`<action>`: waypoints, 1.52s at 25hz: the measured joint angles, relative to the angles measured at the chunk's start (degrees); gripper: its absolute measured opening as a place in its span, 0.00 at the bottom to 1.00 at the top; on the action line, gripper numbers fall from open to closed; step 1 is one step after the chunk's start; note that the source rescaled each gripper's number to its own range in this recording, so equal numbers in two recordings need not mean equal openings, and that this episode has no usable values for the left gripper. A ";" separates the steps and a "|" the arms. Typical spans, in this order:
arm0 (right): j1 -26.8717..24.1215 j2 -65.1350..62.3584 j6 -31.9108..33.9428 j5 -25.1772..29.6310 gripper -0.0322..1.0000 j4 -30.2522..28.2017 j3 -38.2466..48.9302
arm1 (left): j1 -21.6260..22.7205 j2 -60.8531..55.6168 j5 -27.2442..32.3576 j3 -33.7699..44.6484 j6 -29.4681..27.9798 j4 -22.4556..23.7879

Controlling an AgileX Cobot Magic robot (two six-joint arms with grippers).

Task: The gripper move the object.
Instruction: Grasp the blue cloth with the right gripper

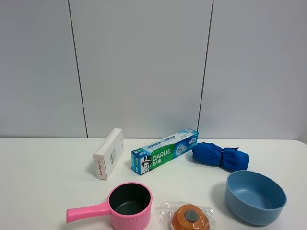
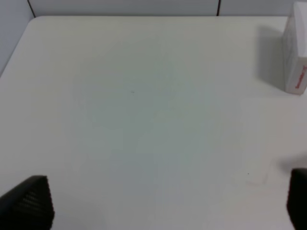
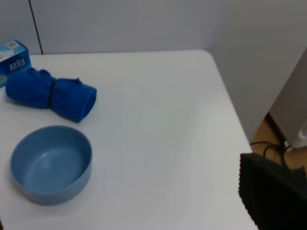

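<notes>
On the white table lie a white carton, a Darlie toothpaste box, a rolled blue cloth, a pink saucepan, a blue bowl and a wrapped orange round item. Neither gripper shows in the exterior high view. My left gripper is open and empty over bare table, with the white carton off to one side. My right gripper is open and empty near the table's right edge, apart from the blue bowl and the blue cloth.
A grey panelled wall stands behind the table. In the right wrist view the table's right edge drops off to the floor, where there are cables. The toothpaste box corner shows beside the cloth.
</notes>
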 joint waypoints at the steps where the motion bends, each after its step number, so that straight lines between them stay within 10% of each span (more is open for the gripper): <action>1: 0.75 2.80 -0.96 -0.14 1.00 0.28 -2.48 | 0.00 0.00 0.00 0.00 0.00 0.00; 38: 13.98 90.94 -21.18 -0.73 1.00 -8.25 -42.67 | 0.00 0.00 0.00 0.00 0.00 0.00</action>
